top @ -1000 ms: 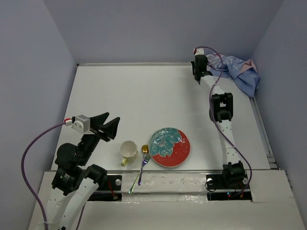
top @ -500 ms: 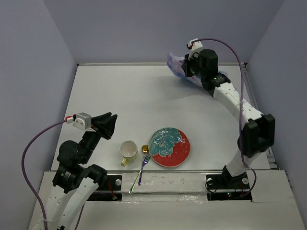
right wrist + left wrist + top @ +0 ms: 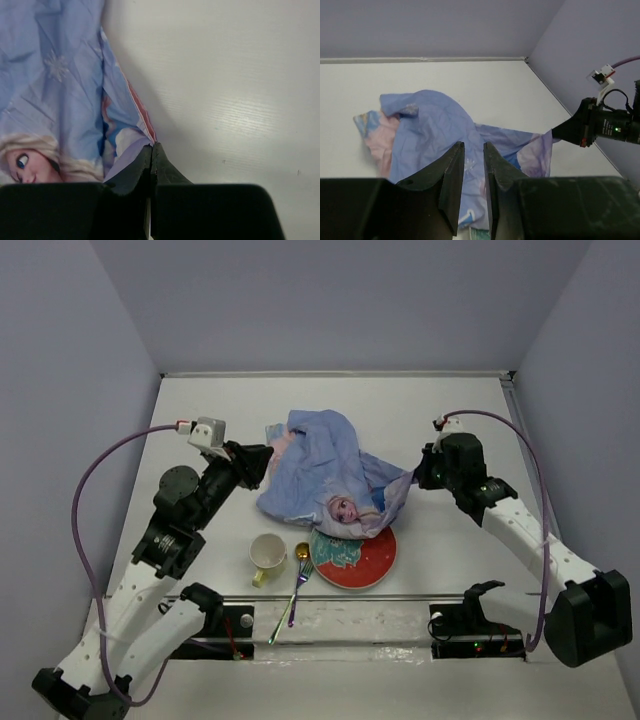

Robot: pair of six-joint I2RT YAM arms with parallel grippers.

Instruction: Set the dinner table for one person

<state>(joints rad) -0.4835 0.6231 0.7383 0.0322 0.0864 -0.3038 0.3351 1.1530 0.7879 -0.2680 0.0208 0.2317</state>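
Top external: mat (image 3: 325, 465) now partly over plate (image 3: 368, 562)

Robot lab booth: plain lavender walls (image 3: 330, 300) enclosing white tabletop (image 3: 330, 405).

- Dinner table (image 3: 300, 410): large flat rectangular top, matte white, level, far bigger than anything lying on it.
- Surface: the far strip and both side strips are bare. Faint grain lines show in the right wrist view.
- Middle: carries a crumpled blue printed cloth mat (image 3: 325, 475), which is bunched rather than spread flat.
- Near edge, left to right: an upright cup (image 3: 267, 553) with a yellow handle, a gold spoon (image 3: 301, 554), an iridescent fork (image 3: 297, 590) reaching past the table's front edge, and a red-and-teal plate (image 3: 365, 558). The cloth laps over the plate's far rim.
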